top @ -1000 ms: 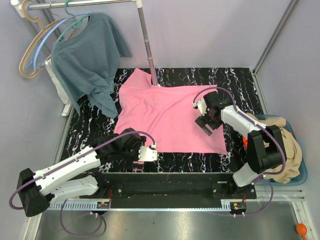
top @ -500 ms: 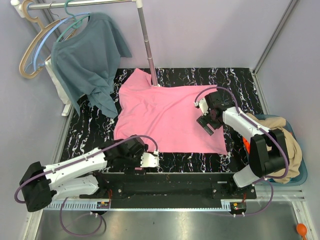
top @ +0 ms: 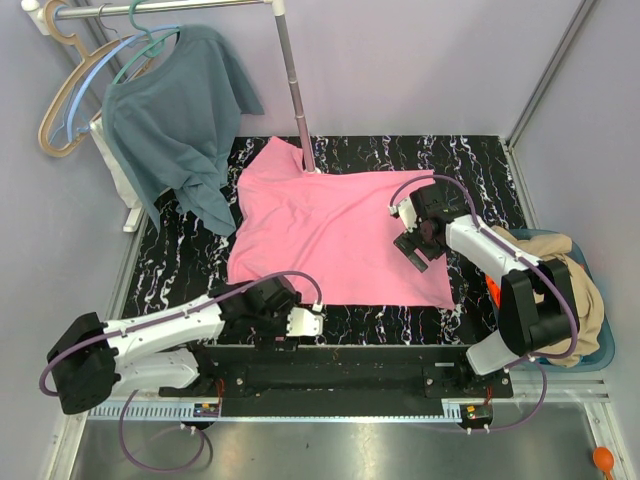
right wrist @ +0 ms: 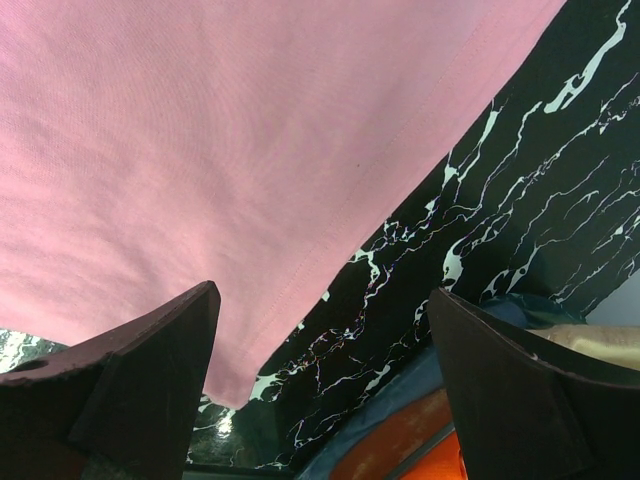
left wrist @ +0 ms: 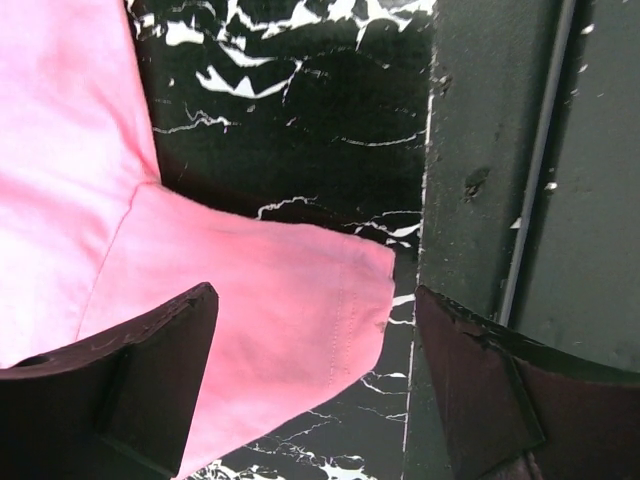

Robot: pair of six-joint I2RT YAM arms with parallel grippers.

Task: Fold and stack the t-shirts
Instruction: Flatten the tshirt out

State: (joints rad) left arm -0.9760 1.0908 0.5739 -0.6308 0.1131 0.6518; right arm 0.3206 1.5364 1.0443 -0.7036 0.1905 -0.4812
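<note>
The pink t-shirt (top: pixel 330 235) lies spread flat on the black marbled table (top: pixel 480 160). My left gripper (top: pixel 303 321) stands open at the shirt's near edge. In the left wrist view its open gripper (left wrist: pixel 312 300) straddles the end of a pink sleeve (left wrist: pixel 270 300) without touching it. My right gripper (top: pixel 415 243) hovers open over the shirt's right side. In the right wrist view that gripper (right wrist: pixel 322 295) looks down on the shirt's hem edge (right wrist: pixel 330 230). A tan-beige t-shirt (top: pixel 575 275) and an orange one (top: pixel 492 288) lie bunched in the basket on the right.
A blue basket (top: pixel 600 350) stands off the table's right edge. A teal-blue shirt (top: pixel 175 120) hangs on a rack at the back left, and the rack's pole (top: pixel 297 90) comes down at the pink shirt's far edge. A black rail (left wrist: pixel 480 150) runs along the table's near edge.
My left gripper has slid toward the near edge and a little right, and its jaws have narrowed slightly. The right arm has barely shifted.
</note>
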